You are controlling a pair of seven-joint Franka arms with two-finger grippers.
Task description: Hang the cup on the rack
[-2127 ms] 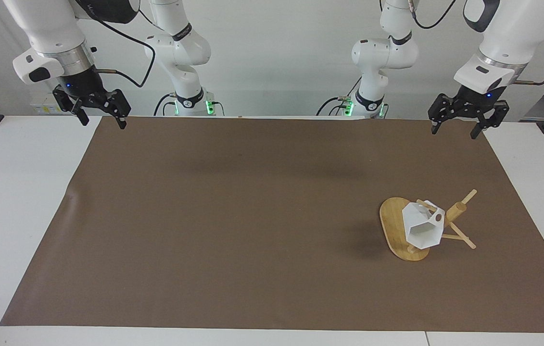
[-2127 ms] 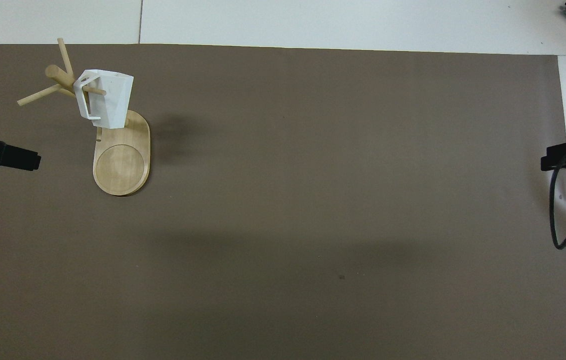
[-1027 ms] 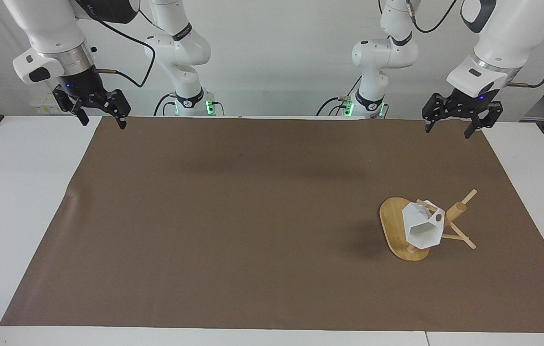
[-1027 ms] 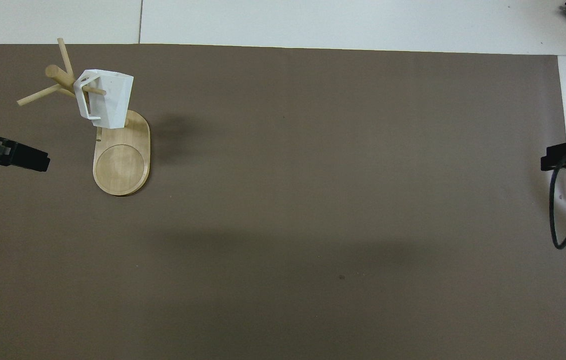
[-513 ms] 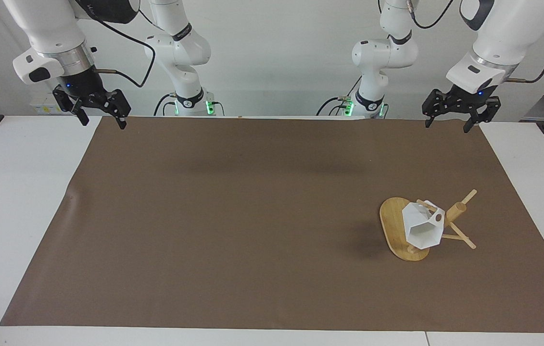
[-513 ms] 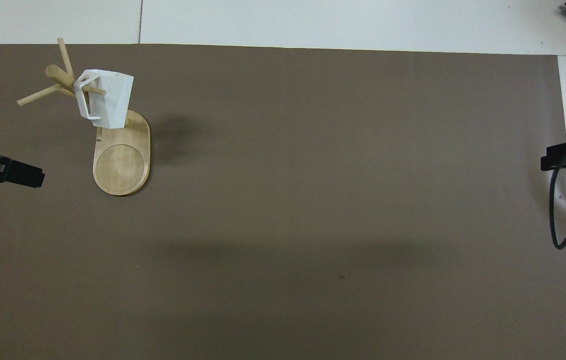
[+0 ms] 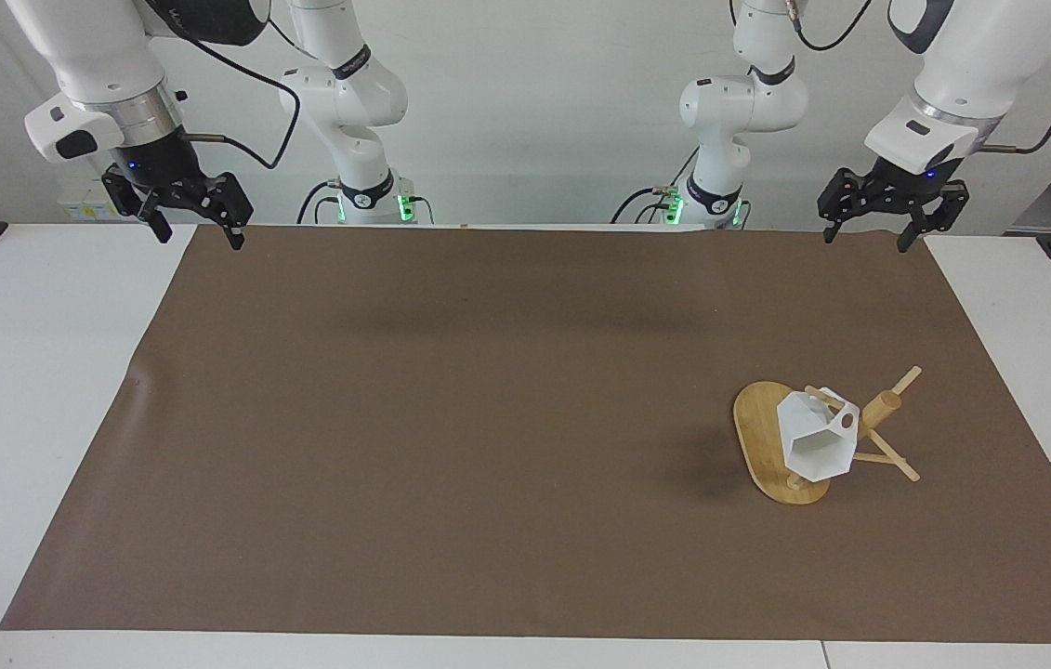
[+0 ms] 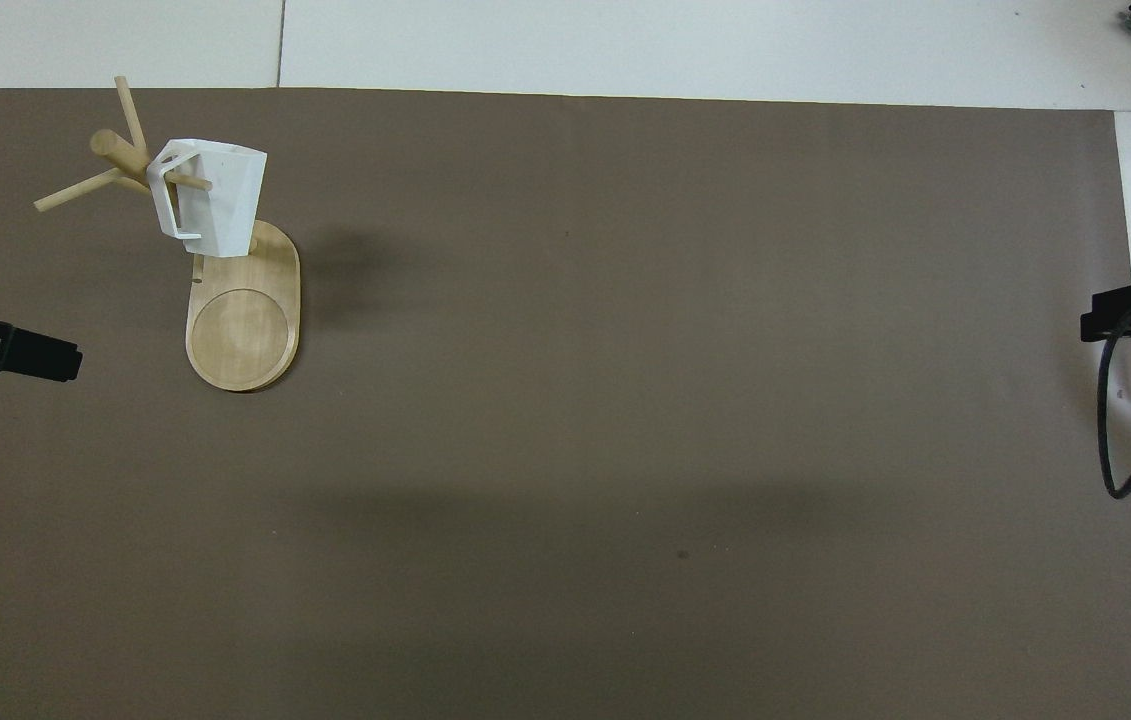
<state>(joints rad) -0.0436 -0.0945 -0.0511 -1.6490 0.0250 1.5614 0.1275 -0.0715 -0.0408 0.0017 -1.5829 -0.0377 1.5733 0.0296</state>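
The white faceted cup [image 7: 818, 444] [image 8: 210, 195] hangs by its handle on a peg of the bamboo rack [image 7: 767, 437] [image 8: 243, 330], which stands on the brown mat toward the left arm's end of the table. My left gripper [image 7: 867, 240] [image 8: 25, 353] is open and empty, raised over the mat's edge nearest the robots, well apart from the rack. My right gripper [image 7: 195, 234] [image 8: 1125, 312] is open and empty, raised over the mat's corner at the right arm's end, and waits.
A brown mat [image 7: 488, 418] covers most of the white table [image 7: 23, 372]. A black cable [image 8: 1120, 440] hangs from the right arm over the mat's edge.
My left gripper drifted a little toward the mat's middle, then drew back. The cup, rack and right arm have not moved.
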